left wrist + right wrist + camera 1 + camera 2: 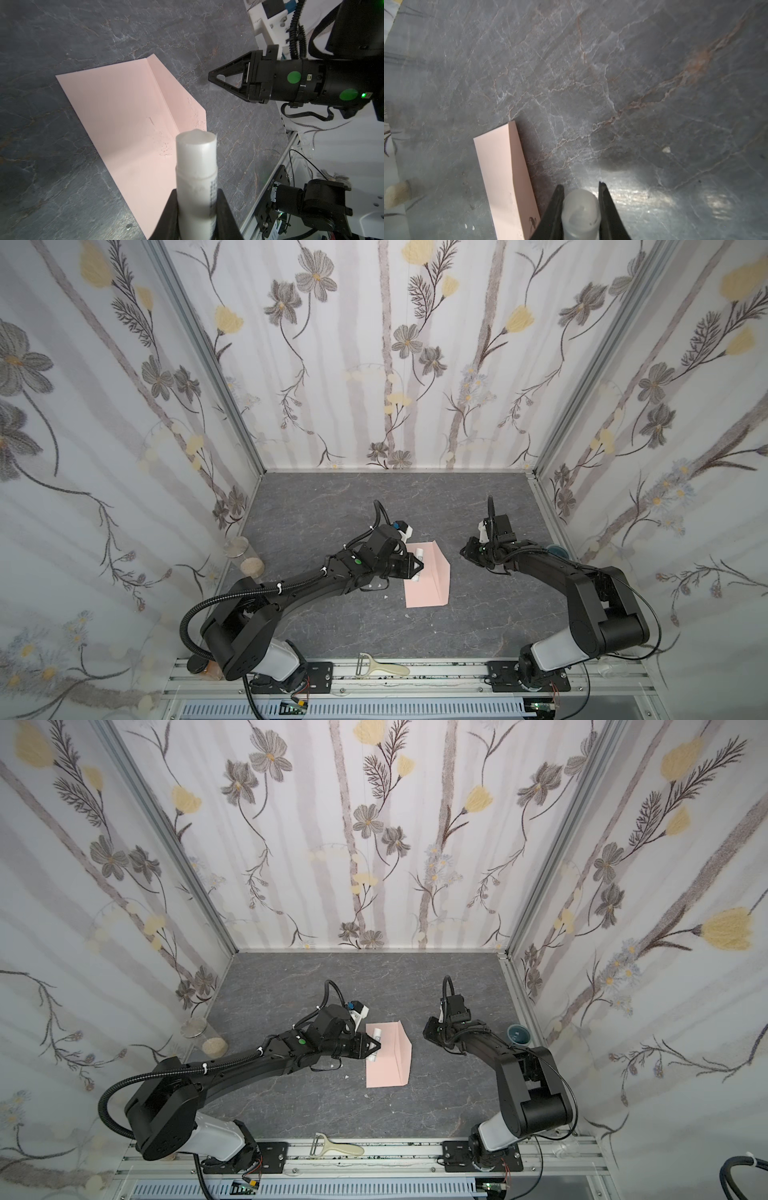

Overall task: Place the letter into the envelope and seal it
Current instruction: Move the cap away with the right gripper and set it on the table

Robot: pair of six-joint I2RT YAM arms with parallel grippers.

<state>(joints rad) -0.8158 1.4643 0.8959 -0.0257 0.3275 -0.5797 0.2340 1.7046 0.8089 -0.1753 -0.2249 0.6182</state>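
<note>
The envelope (424, 587) is pale salmon-pink paper, lying flat near the middle of the grey table (332, 497), its long side running roughly front to back. Its flap (442, 568) is open (sharply creased at the fold, pointing right) and stands up steeply from the surface. Whitish smears dot the flap's edge and the fold. A small dark curl (532, 223) at one end may be the letter's print.

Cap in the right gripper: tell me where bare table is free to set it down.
Free: the table behind the envelope up to the back wall, and the strip between envelope and front rail. Crowded: the envelope's left edge, under the left gripper and glue stick.
</note>
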